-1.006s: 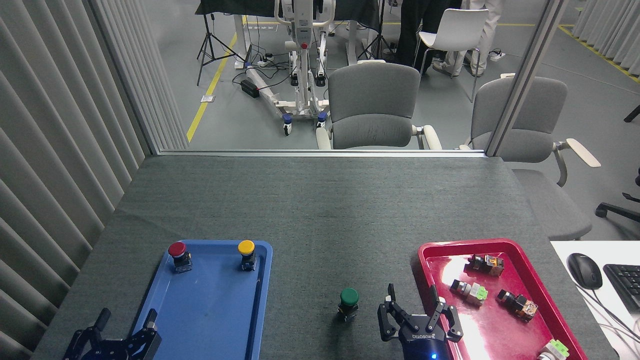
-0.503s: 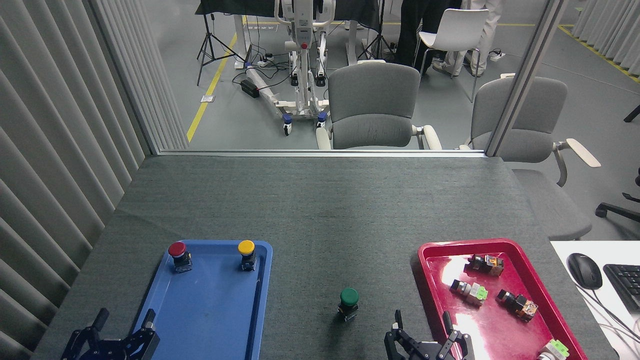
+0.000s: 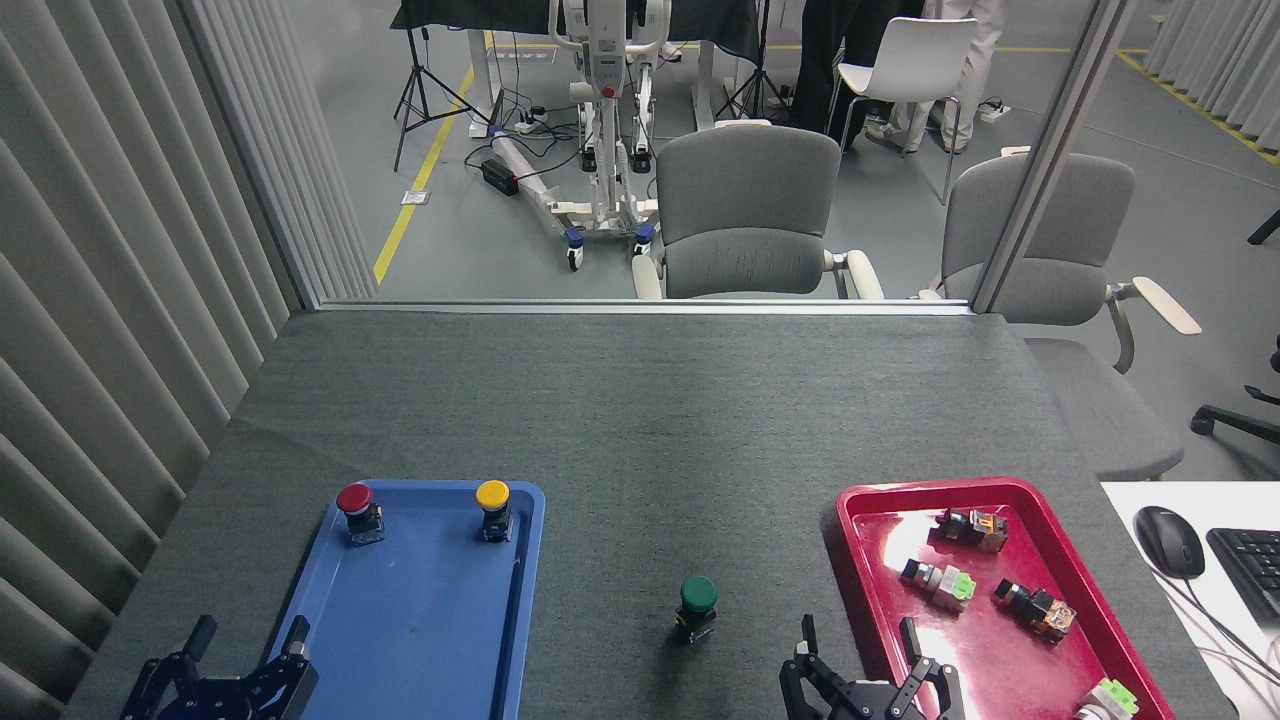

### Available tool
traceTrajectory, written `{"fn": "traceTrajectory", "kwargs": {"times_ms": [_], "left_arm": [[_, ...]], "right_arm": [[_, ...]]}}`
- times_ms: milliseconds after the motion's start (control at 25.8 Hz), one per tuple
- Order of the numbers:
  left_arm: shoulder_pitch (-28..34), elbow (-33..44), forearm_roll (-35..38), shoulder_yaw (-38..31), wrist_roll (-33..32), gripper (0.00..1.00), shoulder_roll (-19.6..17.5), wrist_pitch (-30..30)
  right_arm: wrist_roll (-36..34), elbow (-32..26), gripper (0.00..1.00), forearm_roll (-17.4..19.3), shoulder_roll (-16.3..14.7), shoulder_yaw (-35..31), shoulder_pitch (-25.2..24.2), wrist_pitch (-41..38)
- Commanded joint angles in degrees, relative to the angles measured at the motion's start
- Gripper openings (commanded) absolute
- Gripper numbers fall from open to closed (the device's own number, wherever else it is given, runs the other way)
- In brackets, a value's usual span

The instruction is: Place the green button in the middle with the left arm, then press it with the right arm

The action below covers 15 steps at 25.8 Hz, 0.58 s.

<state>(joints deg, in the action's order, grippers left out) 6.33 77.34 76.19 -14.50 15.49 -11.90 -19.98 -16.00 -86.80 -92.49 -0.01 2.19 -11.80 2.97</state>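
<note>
Right gripper [image 3: 868,668] fingers apart, empty, low at the near edge beside the red tray [image 3: 850,500]. Left gripper [image 3: 240,655] likewise spread, empty, by the blue tray [image 3: 420,620]. Green button [image 3: 697,605] stands upright on the cloth [image 3: 640,420] between trays. Pressing well: close fingers, come straight down on the cap's centre, so the base doesn't tip.

Grey table [image 3: 640,400] bears blue tray [image 3: 420,640], green button [image 3: 697,605], red tray [image 3: 865,545]

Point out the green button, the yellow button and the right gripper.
green button [image 3: 698,593], head view, on its domed green cap.
yellow button [image 3: 492,493], head view, on its yellow cap.
right gripper [image 3: 865,650], head view, midway between its spread fingertips.
</note>
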Motion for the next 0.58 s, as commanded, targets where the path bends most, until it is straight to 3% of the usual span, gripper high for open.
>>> {"fn": "traceTrajectory", "kwargs": {"times_ms": [0, 542], "left_arm": [[0.1, 0.0, -0.1, 0.0, 0.0, 0.99, -0.2, -0.1], [0.1, 0.0, -0.7, 0.0, 0.1, 0.99, -0.7, 0.0]], "right_arm": [[-2.5, 0.2, 0.99, -0.1, -0.1, -0.1, -0.2, 0.0], [-2.5, 0.3, 1.0, -0.6, 0.9, -0.4, -0.9, -0.5]]}}
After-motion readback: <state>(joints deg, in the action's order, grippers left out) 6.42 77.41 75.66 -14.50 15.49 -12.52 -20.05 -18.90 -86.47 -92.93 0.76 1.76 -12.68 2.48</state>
